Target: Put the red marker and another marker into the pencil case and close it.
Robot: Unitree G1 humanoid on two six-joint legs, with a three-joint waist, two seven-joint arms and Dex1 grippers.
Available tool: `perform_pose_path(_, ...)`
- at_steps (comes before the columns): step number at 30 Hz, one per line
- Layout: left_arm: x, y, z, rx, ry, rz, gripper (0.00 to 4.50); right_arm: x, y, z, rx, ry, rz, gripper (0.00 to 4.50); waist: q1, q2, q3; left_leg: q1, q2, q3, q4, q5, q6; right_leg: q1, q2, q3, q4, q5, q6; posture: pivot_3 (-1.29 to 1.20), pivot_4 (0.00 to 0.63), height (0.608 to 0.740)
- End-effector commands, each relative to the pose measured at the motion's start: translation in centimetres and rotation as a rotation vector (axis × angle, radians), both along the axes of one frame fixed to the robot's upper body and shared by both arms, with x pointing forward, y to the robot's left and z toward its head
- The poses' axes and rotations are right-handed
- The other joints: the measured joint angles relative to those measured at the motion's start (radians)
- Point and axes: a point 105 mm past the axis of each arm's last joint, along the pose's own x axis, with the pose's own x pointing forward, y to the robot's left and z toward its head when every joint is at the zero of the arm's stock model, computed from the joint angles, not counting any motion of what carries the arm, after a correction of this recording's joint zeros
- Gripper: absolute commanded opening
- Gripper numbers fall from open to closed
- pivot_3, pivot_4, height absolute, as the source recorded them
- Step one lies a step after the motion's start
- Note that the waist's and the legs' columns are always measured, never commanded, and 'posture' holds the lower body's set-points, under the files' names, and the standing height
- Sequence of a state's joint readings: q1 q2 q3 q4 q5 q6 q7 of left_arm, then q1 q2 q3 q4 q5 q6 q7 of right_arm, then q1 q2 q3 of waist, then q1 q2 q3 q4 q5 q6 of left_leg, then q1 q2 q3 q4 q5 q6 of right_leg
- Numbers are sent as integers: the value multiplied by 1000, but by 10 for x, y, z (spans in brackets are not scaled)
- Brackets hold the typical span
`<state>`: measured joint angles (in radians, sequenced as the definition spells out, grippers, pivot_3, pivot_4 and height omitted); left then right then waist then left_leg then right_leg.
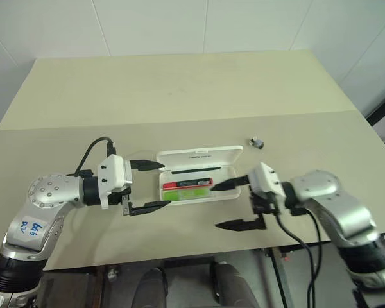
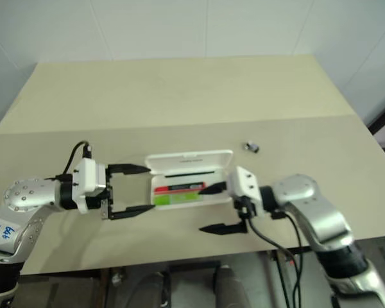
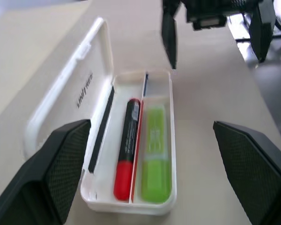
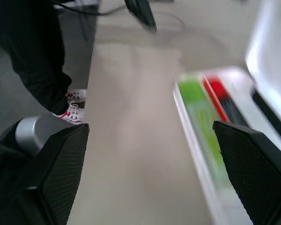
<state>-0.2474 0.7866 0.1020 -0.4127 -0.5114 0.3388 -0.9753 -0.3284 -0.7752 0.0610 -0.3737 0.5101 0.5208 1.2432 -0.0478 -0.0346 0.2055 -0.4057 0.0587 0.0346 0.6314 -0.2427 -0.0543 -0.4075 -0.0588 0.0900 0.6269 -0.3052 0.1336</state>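
While both grippers' fingers (image 1: 147, 165) gape empty, a small grey object (image 1: 256, 142) sits beyond the open pencil case (image 1: 199, 174).

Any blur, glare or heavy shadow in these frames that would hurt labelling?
Right wrist view: motion-smeared, the green marker and red marker in the pencil case streak. Left wrist view: markers readable, its own fingers soft. Head views: even light, faint shadows, no glare.

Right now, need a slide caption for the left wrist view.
Red-and-black marker and lime-green highlighter side by side in the open white plastic pencil case, between open left gripper fingers.
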Motion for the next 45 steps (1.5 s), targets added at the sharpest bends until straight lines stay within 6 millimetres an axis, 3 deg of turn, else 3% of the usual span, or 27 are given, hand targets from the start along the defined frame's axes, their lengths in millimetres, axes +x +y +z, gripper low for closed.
perform_pose_path(1, -5, -12, 32, -64, -86, -28, 4500, 5, -23, 22, -6, -52, -112, 4468, -2, 0, 0, 0, 0, 0, 1, 0, 0, 0, 0, 1, 0, 0, 0, 0, 150, 740)
perform_pose_path(6, 4, -23, 52, -116, -98, -12, 4500, 36, -74, 37, -45, -115, -341, 4468, -4, -1, 0, 1, 0, 1, 3, 0, 1, 1, 1, 2, 0, 1, 0, 0, 150, 740)
perform_pose_path(11, 18, -22, 51, -60, -88, 31, 4500, 64, -103, 42, -78, -152, -494, 4468, -10, -1, 0, 1, -1, 3, 3, 0, 1, 0, 1, 5, 0, 2, 3, 0, 150, 740)
perform_pose_path(15, 34, -21, 53, -36, -80, 71, 4500, 86, -114, 44, -98, -188, -581, 4468, -8, -1, 0, 1, -1, 3, 2, 0, 1, -1, 2, 6, 0, 2, 3, 0, 150, 740)
perform_pose_path(21, 60, -25, 52, 16, -57, 124, 4500, 127, -107, 41, -38, -214, -689, 4468, -11, -1, 0, 0, -1, 5, 1, 1, 1, -2, 2, 8, 0, 3, 4, 0, 150, 740)
perform_pose_path(31, 65, -43, 52, 17, -41, 78, 4500, 152, -74, 17, 28, -185, -705, 4468, -8, 0, 0, -2, -1, 5, 0, 1, 0, -4, 3, 8, -1, 2, 5, 0, 150, 740)
perform_pose_path(45, 61, -46, 47, -6, -26, 80, 4500, 180, -96, 0, 52, -174, -895, 4468, -12, 0, 0, -1, -1, 5, 1, 2, -1, -3, 3, 9, 1, 3, 5, 0, 150, 740)
